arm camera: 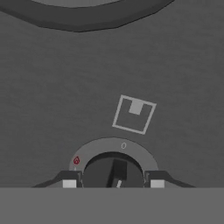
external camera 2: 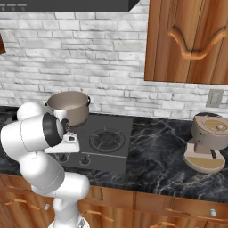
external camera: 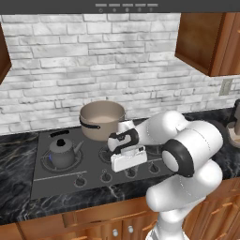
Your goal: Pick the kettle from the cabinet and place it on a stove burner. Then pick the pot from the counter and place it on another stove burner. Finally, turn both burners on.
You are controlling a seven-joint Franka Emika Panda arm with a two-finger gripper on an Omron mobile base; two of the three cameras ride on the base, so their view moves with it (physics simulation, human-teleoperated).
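The dark grey kettle (external camera: 63, 151) stands on the front left stove burner (external camera: 48, 162). On a back burner sits the beige pot (external camera: 101, 119) (external camera 2: 69, 107), empty and upright. My gripper (arm camera: 113, 184) points down at the cooktop's front edge, right of the kettle. In the hand view a round dark knob (arm camera: 113, 171) sits between my fingertips (arm camera: 69, 183), and both press against its sides. The white hand (external camera: 127, 159) (external camera 2: 67, 144) shows just above that knob in both base views. The right-hand burner (external camera 2: 107, 139) is bare.
Other small knobs (external camera: 106, 177) line the cooktop's front. Black marble counter (external camera 2: 164, 151) flanks the stove. A beige appliance (external camera 2: 208, 142) stands at the right. A closed wooden cabinet (external camera 2: 187, 40) hangs above it, and drawers (external camera: 103, 225) run below the counter.
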